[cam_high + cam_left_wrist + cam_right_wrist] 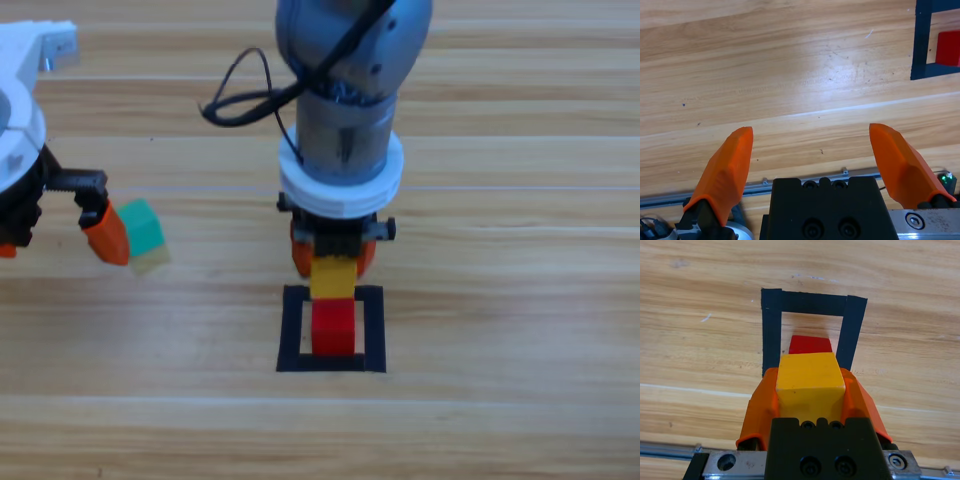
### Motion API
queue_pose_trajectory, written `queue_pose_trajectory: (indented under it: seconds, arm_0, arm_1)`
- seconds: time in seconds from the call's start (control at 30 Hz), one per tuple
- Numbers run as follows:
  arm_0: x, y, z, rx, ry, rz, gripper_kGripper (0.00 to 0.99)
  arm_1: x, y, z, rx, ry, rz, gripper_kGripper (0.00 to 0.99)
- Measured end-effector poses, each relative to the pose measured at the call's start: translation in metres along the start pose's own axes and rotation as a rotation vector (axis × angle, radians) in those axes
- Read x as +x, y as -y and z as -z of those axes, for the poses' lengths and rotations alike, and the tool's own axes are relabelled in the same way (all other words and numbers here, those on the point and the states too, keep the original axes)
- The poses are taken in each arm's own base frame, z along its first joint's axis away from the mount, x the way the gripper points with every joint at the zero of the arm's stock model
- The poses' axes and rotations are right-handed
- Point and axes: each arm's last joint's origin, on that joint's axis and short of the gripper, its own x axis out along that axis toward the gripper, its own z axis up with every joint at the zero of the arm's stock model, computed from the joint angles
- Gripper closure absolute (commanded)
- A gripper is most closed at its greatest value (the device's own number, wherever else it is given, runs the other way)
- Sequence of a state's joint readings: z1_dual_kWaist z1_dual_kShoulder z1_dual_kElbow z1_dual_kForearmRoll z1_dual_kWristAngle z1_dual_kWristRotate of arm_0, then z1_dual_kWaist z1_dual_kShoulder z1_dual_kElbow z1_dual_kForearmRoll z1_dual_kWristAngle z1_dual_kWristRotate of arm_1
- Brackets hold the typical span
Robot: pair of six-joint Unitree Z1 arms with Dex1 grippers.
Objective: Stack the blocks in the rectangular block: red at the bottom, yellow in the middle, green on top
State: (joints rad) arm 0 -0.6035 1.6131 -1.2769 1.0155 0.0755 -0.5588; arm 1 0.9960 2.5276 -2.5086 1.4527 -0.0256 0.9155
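Note:
The red cube [334, 328] sits inside the black tape square [292, 330] on the wood. My right gripper [333, 262] comes down in the middle and is shut on the yellow cube [333, 277], held over the square's far edge just behind the red cube. In the right wrist view the yellow cube [810, 372] fills the gripper [810, 385], with the red cube [810, 345] and the tape [771, 335] beyond it. The green cube [143, 228] lies on the table near my open left gripper [55, 245], whose jaws [812, 137] hold nothing.
In the left wrist view the tape square [920, 45] and red cube [947, 47] show at the top right corner. A black cable [240, 100] loops off the right arm above the table.

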Motion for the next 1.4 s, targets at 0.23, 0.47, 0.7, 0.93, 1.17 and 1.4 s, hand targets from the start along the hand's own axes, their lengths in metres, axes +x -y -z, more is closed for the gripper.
queue_pose_trajectory:
  seconds: [0.23,0.47,0.7,0.93,1.17,1.4]
  arm_0:
    - [0.003,0.001,0.0,-0.001,0.01,0.016,0.0]
    - [0.009,0.0,0.003,0.0,-0.007,0.013,0.0]
    - [0.01,-0.001,0.004,0.021,-0.01,0.011,0.0]
    - [0.01,-0.002,0.003,0.019,-0.009,0.01,0.0]
    - [0.012,-0.004,0.001,0.012,0.004,0.015,0.0]
    - [0.013,-0.004,0.0,0.01,0.007,0.024,0.001]
  arm_1:
    - [0.007,0.0,0.0,-0.001,-0.013,0.016,0.99]
    - [0.008,0.0,0.0,0.002,-0.016,0.018,0.99]
    - [0.02,-0.002,0.0,0.001,-0.033,0.034,0.99]
    - [0.02,-0.002,0.0,0.001,-0.034,0.034,0.99]
    - [0.02,-0.002,0.0,0.002,-0.035,0.034,0.99]
    - [0.02,-0.001,0.001,0.004,-0.044,0.045,0.99]
